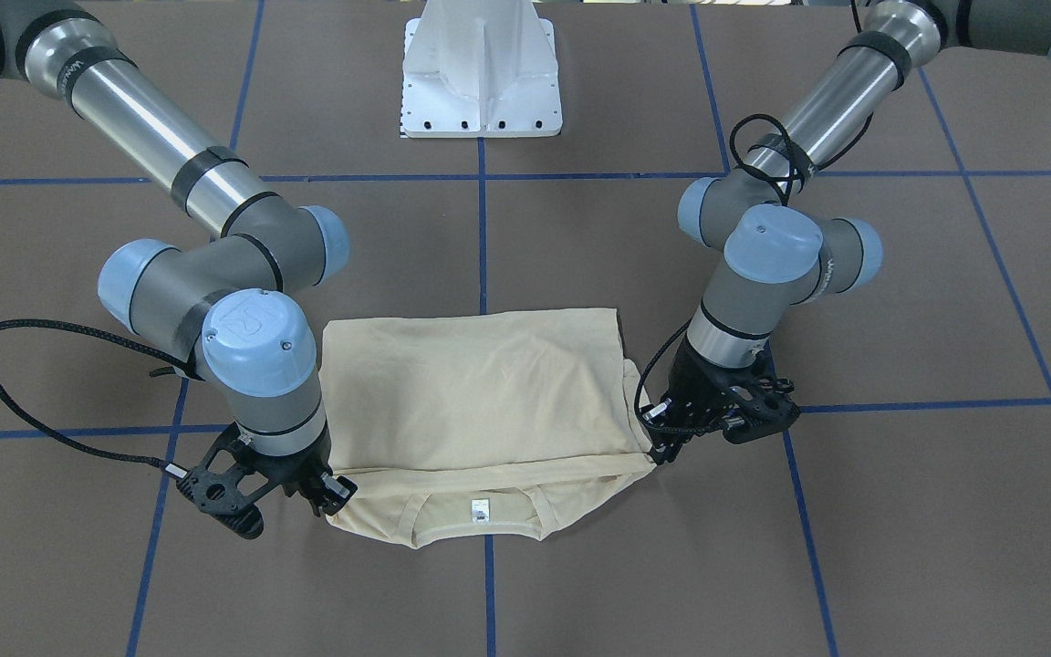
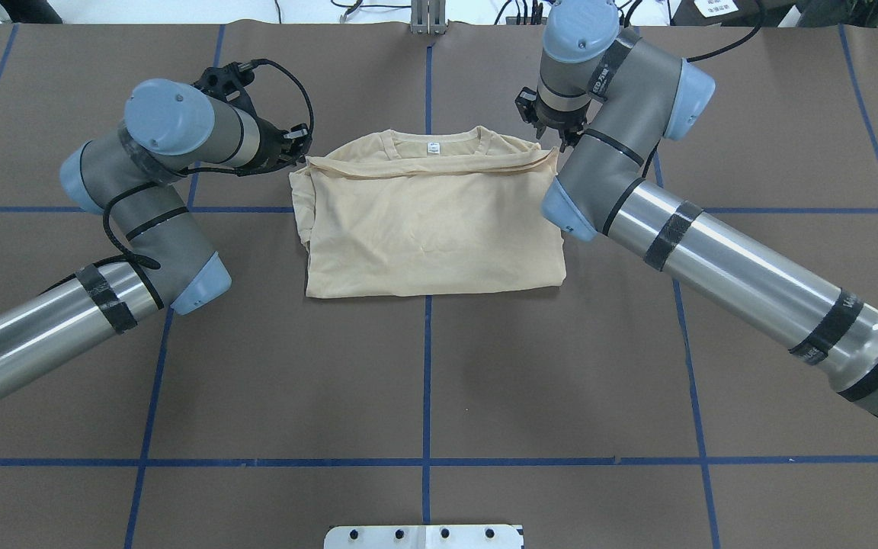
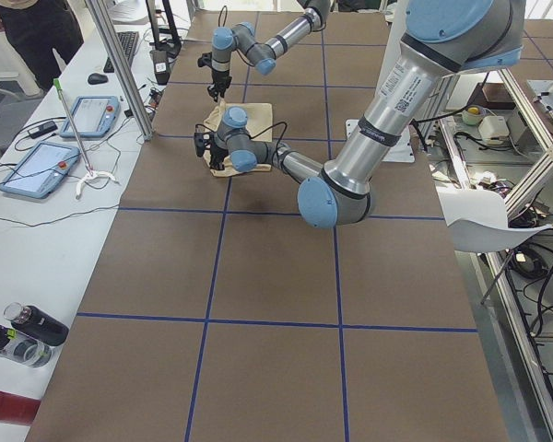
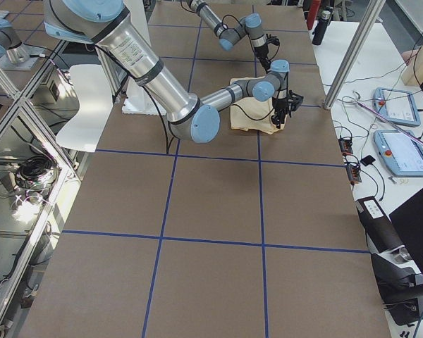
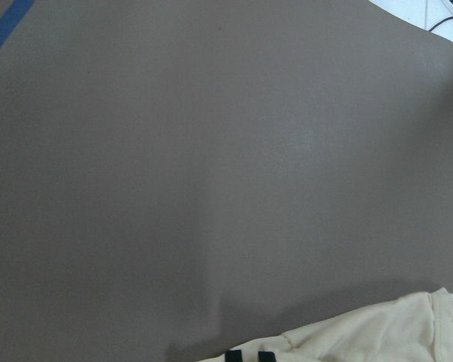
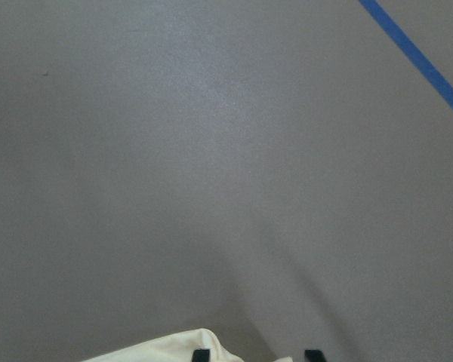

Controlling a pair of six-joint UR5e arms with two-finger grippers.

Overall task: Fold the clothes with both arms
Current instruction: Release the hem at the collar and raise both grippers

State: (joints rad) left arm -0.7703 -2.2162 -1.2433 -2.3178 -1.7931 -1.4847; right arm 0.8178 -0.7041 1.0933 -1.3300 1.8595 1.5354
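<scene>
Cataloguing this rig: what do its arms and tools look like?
The left arm and right arm are silver tubes with grey joints, light blue caps and black bands. Black cables loop to the black, perforated left tool and right tool.

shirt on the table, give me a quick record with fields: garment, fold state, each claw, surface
garment: pale cream-yellow thin fabric shirt, no print showing
fold state: robot-side half laid over towards the collar; small white neck label uncovered
left claw: at one corner of the folded-over edge, fingertips close together on the cloth, shut
right claw: at the opposite corner, fingertips well apart, open
surface: brown table with a blue tape grid
</scene>
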